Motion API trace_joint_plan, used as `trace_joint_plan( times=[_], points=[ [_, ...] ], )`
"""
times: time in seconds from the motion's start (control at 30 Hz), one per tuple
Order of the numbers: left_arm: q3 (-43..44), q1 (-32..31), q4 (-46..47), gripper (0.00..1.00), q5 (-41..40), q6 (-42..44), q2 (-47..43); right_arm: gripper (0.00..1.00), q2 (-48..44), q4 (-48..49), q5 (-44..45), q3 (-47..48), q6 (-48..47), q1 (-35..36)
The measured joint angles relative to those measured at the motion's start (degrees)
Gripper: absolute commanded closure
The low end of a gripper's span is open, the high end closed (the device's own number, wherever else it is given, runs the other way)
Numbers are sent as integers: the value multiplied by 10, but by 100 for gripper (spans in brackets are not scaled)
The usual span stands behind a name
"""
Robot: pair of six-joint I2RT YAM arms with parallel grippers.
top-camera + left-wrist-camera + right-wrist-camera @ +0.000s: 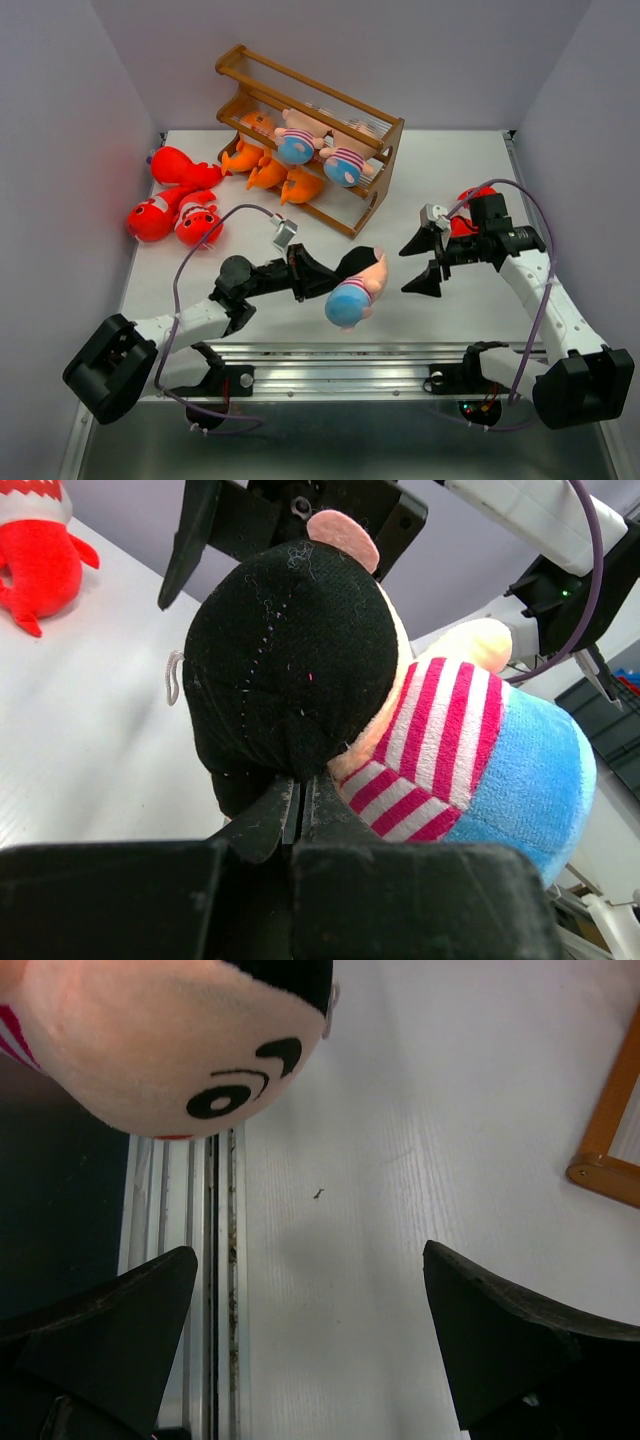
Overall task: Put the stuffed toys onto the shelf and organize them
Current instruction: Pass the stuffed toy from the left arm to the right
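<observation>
- My left gripper [345, 272] is clamped down on the black hair of a striped-shirt doll [348, 303]. In the left wrist view its fingers [285, 815] are pinched together at the base of the doll's head [300, 650].
- That doll, in a red-and-white shirt with a blue bottom, is well in front of the shelf [388, 150], on the side toward the arm bases. It is clear of the desk [450, 160].
- My right gripper [405, 271] is spread as wide as it goes and has nothing in it. It is in front of the shelf's right end, pointing at the held doll.
- From the right wrist I see bare desk between the two fingers [110, 1330], the doll's face [170, 1050] at the upper left, and one foot of the shelf [605, 1160] at the right edge.
- On the shelf, a second doll [296, 143] and a third doll [345, 162] lie side by side across the rails, blue ends toward the camera.
- Three orange plush fish [270, 175] are tucked in below and to the left of those two dolls, on the shelf's lower part.
- Three red sharks [155, 215] are bunched on the desk just left of the shelf.
- A red plush [475, 192] peeks out behind my right wrist, to the right of the shelf. It is mostly hidden there, but shows at the top left of the left wrist view.
</observation>
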Motion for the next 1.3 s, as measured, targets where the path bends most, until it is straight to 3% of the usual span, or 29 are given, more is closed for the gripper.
trace_joint_plan(
  times=[0.23, 0.43, 0.5, 0.53, 0.63, 0.67, 0.73, 0.77, 0.83, 0.9, 1.03, 1.07, 1.27, 1.3],
  points=[
    [37, -23, 28, 100, 1, -4, 66, 0, 14, 15, -31, 42, 35, 21],
    [69, -37, 33, 100, 0, -6, 115, 2, -12, 111, -33, 8, 135, 64],
    [73, -40, 34, 100, -2, -5, 125, 10, -27, 141, -34, -8, 169, 72],
    [75, -41, 35, 100, -3, -5, 128, 22, -31, 151, -34, -12, 185, 75],
    [79, -43, 35, 100, -14, -4, 137, 39, -33, 172, -35, -14, 207, 81],
    [80, -43, 35, 100, -18, -4, 140, 50, -33, 174, -34, -14, 212, 81],
    [80, -44, 35, 100, -23, -3, 142, 63, -33, 180, -35, -16, 220, 82],
    [80, -44, 35, 100, -25, -2, 142, 81, -33, 181, -36, -17, 219, 82],
    [80, -44, 35, 100, -30, 1, 142, 99, -33, 181, -36, -17, 222, 82],
    [80, -46, 35, 100, -32, 3, 142, 99, -33, 181, -34, -17, 224, 82],
    [80, -48, 18, 81, -42, 16, 132, 99, -36, 176, -29, -17, 214, 82],
    [80, -49, 4, 71, -47, 24, 122, 99, -37, 167, -27, -16, 206, 82],
    [80, -53, -130, 49, -91, 90, 12, 99, -37, 111, -14, 2, 163, 82],
    [80, -54, -153, 41, -107, 106, -9, 99, -36, 99, -7, 3, 155, 82]
  ],
)
